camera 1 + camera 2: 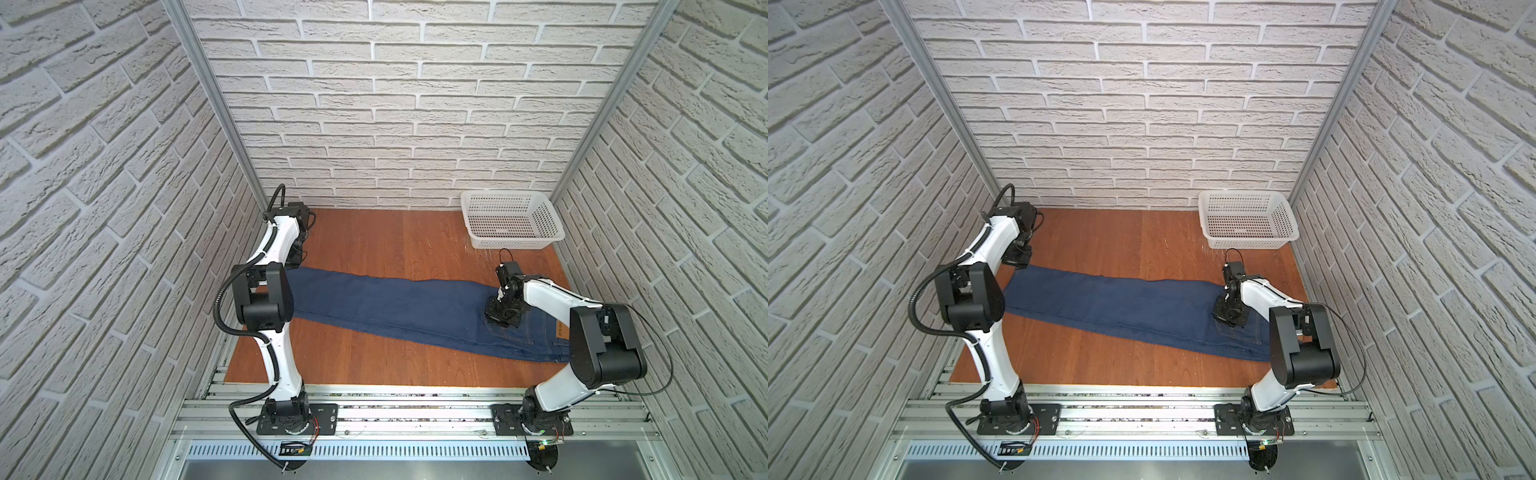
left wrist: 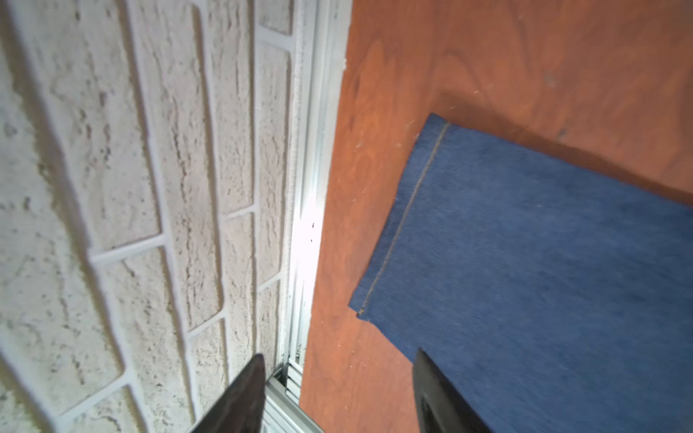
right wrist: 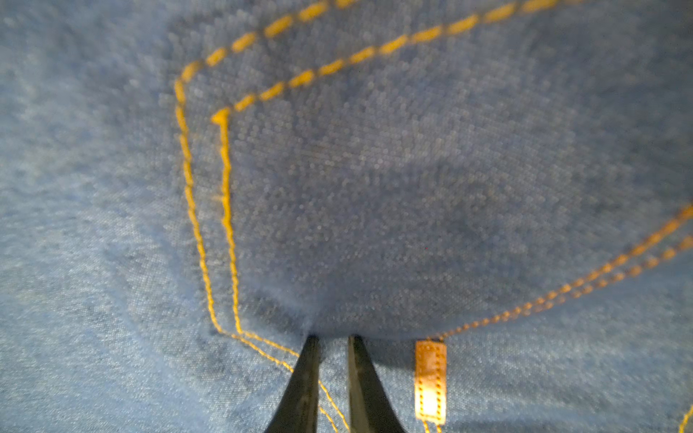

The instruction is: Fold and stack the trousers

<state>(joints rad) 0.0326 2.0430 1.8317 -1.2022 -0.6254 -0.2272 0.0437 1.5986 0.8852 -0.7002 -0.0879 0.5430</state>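
Left hand (image 1: 297, 257) of mine hangs, in a top view, at the hem end of the dark blue jeans (image 1: 395, 307), which lie stretched flat across the wooden tabletop (image 1: 374, 241), while my right hand (image 1: 500, 316) is down on their back pocket (image 1: 508, 333) near the waist, well apart from the white basket (image 1: 511, 220) in the far corner. From my left wrist, that hand (image 2: 338, 353) is released, fingers spread with nothing between them, just beside the stitched hem (image 2: 405, 217). From my right wrist, my right hand (image 3: 333, 337) is clenched on a pucker of denim at the pocket's stitched edge, beside a small tan tab (image 3: 431, 378).
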